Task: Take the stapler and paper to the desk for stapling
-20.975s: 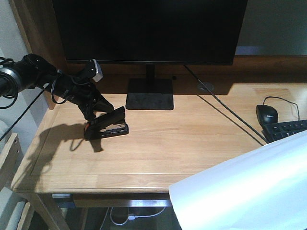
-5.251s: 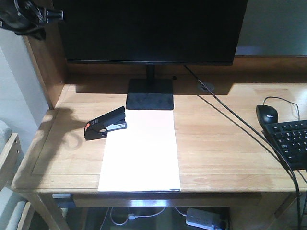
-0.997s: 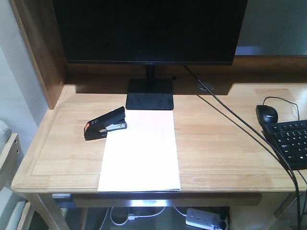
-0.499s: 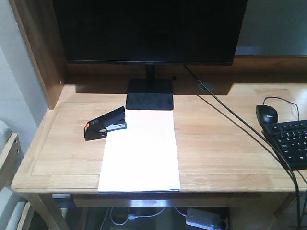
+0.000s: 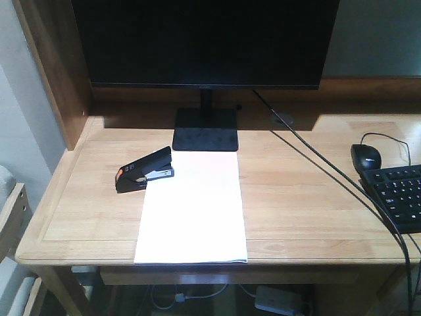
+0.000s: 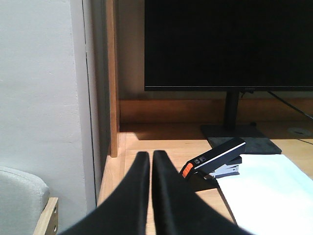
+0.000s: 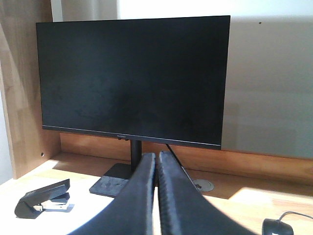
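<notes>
The black stapler (image 5: 145,170) with its orange-red end lies on the wooden desk (image 5: 296,197), touching the top-left corner of the white paper (image 5: 194,210). The paper lies flat in front of the monitor stand and reaches the desk's front edge. Neither gripper shows in the front view. In the left wrist view my left gripper (image 6: 150,155) is shut and empty, held back from the desk's left end, with the stapler (image 6: 213,160) and paper (image 6: 266,191) ahead to its right. My right gripper (image 7: 157,155) is shut and empty, pointing at the monitor, with the stapler (image 7: 43,197) to its lower left.
A black monitor (image 5: 204,39) on a square stand (image 5: 205,128) fills the back of the desk. A cable (image 5: 316,161) runs diagonally to the right. A black mouse (image 5: 366,157) and keyboard (image 5: 398,194) sit at the right edge. A wooden side panel (image 5: 56,72) walls the left.
Since 21 s ago the left arm left the stapler and withdrew from the front view, and the paper came to lie on the desk. Nothing has moved in the last second.
</notes>
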Available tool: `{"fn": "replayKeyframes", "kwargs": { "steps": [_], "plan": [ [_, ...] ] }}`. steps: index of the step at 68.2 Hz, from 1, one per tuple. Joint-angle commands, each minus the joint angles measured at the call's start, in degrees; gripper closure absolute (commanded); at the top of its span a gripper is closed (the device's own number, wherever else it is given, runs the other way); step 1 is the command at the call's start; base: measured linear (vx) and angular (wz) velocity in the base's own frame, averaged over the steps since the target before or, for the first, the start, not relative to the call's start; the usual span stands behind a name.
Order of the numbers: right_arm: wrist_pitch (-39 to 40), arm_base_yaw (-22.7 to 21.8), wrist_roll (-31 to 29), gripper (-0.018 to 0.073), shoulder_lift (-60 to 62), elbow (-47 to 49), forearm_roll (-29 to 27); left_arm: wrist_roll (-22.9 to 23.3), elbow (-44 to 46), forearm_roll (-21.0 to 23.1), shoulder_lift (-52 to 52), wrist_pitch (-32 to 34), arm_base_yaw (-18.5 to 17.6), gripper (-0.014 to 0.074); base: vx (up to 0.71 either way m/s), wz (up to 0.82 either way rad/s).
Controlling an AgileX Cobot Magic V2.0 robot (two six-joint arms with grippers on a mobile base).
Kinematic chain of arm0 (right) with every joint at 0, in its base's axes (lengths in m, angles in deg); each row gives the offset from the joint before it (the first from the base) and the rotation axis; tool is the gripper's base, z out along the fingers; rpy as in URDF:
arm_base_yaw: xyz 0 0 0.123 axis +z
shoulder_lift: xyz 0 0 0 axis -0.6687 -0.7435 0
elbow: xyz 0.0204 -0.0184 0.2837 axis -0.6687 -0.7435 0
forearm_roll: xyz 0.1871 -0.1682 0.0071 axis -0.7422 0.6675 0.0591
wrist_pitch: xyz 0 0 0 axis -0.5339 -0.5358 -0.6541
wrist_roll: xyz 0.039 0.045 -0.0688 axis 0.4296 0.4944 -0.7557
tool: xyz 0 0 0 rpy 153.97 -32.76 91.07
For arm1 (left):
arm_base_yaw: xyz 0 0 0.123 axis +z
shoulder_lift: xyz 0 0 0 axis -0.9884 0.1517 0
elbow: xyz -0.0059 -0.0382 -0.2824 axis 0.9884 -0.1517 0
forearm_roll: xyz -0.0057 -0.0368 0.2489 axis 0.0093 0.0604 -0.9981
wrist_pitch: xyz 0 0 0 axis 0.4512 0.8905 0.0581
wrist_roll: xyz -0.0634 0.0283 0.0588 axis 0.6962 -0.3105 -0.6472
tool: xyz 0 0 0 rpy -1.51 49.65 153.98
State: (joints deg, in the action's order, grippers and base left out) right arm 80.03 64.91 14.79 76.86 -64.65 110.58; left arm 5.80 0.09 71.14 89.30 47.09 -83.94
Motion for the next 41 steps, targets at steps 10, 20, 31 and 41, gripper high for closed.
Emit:
{"fn": "replayKeyframes", "kwargs": {
  "steps": [10,20,31,41],
  "plan": [
    [1.1,-0.2,-0.2,0.0569,-0.6,1.6,1.2,0.1,-0.6,0.3,-0.9,4.3,-0.2,0.0603,0.00,0.00],
    [0.4,-0.4,-2.9,0.0569,-0.6,1.6,0.7,0.1,-0.6,0.3,-0.9,4.3,-0.2,0.0603,0.00,0.00],
    [-3.1,-5.7,-20.8,0.0569,-0.2,1.7,-13.9,0.1,-0.6,0.3,-0.9,4.3,-0.2,0.0603,0.00,0.00],
    [-0.5,-14.6,-35.5,0.0569,-0.2,1.7,-25.5,0.1,-0.6,0.3,-0.9,4.3,-0.2,0.0603,0.00,0.00]
  ]
}}
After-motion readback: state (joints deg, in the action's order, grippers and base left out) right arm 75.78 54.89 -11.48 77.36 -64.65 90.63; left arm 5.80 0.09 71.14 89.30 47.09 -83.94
